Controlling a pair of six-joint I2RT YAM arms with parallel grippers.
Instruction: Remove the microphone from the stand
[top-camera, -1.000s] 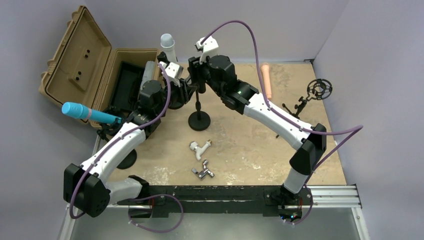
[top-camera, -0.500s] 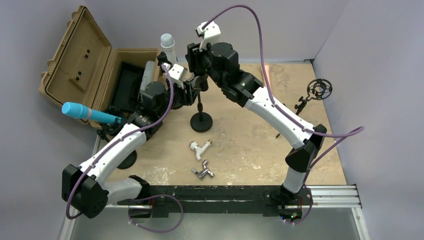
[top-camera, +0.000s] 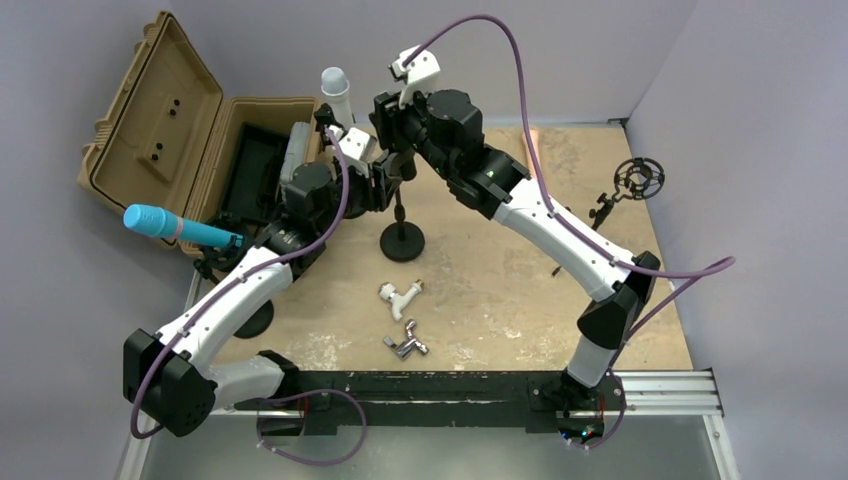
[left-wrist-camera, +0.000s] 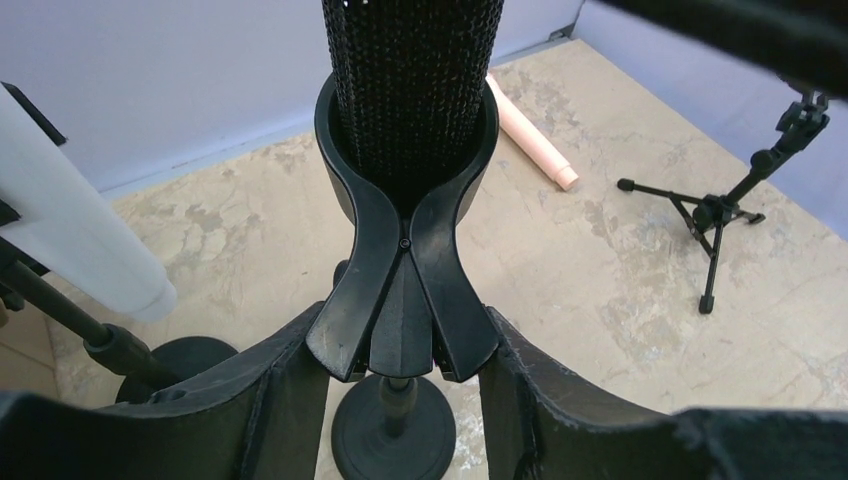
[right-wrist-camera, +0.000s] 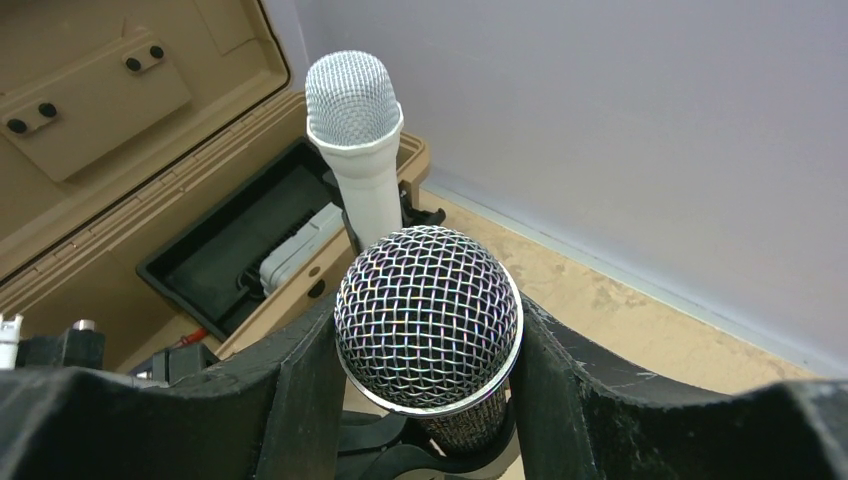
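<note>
A black microphone with a silver mesh head (right-wrist-camera: 428, 318) sits upright in the black clip (left-wrist-camera: 405, 300) of a short stand with a round base (top-camera: 402, 243). Its dark body (left-wrist-camera: 412, 80) rises out of the clip in the left wrist view. My left gripper (left-wrist-camera: 400, 390) is shut on the clip's lower end, one finger on each side. My right gripper (right-wrist-camera: 428, 380) is shut on the microphone head from the side, its fingers against both sides. In the top view, the two grippers meet over the stand, left (top-camera: 385, 180) and right (top-camera: 395, 125).
A white microphone (right-wrist-camera: 355, 130) stands just behind, beside an open tan case (top-camera: 150, 120). A blue microphone (top-camera: 175, 226) is on a stand at the left. A peach tube (left-wrist-camera: 530, 135), a small tripod (left-wrist-camera: 725, 215) and a shock mount (top-camera: 638, 178) are at the right. Two fittings (top-camera: 400, 297) lie nearer.
My right wrist has shifted a little up over the stand. My left gripper has barely moved. The stand base stays in about the same spot.
</note>
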